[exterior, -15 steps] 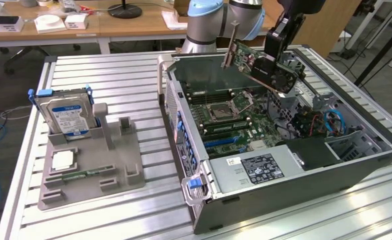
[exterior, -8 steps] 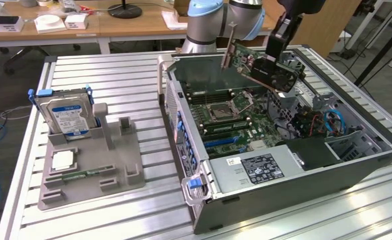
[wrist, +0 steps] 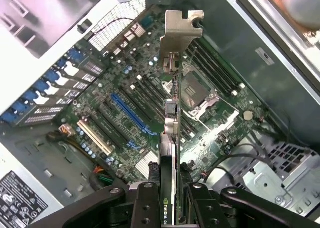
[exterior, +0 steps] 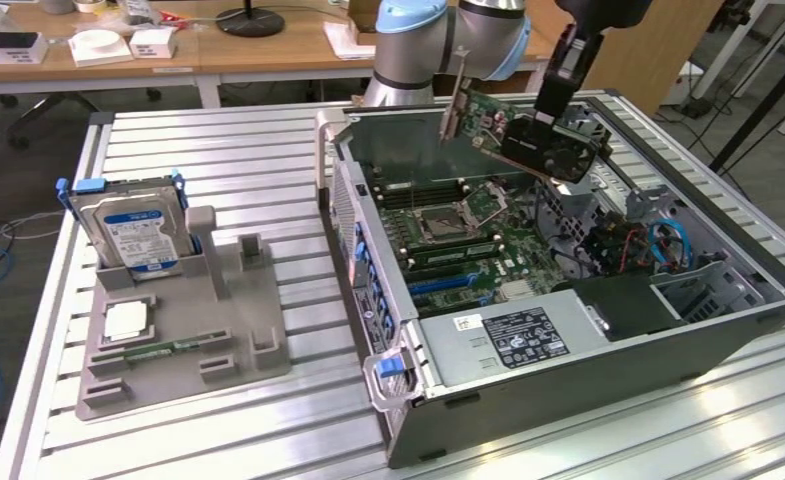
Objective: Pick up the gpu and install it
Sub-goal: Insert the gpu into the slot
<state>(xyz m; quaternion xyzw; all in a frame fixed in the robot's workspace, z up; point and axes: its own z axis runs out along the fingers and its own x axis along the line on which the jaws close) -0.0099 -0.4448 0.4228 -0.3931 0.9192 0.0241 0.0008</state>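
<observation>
Over the table's (exterior: 205,150) open case (exterior: 712,340), fingers (wrist: 146,205) clamp the gpu (wrist: 172,125), lettering readable.

You are looking at one of each item.
You are seeing one open grey metal computer case (exterior: 566,390), one gpu (exterior: 492,118), a flat green-and-black circuit card with a silver bracket, one silver hard drive with a blue-white label (exterior: 128,232), one narrow green memory stick (exterior: 165,349), one pale square chip (exterior: 127,320) and one grey plastic holder tray (exterior: 252,340).
</observation>
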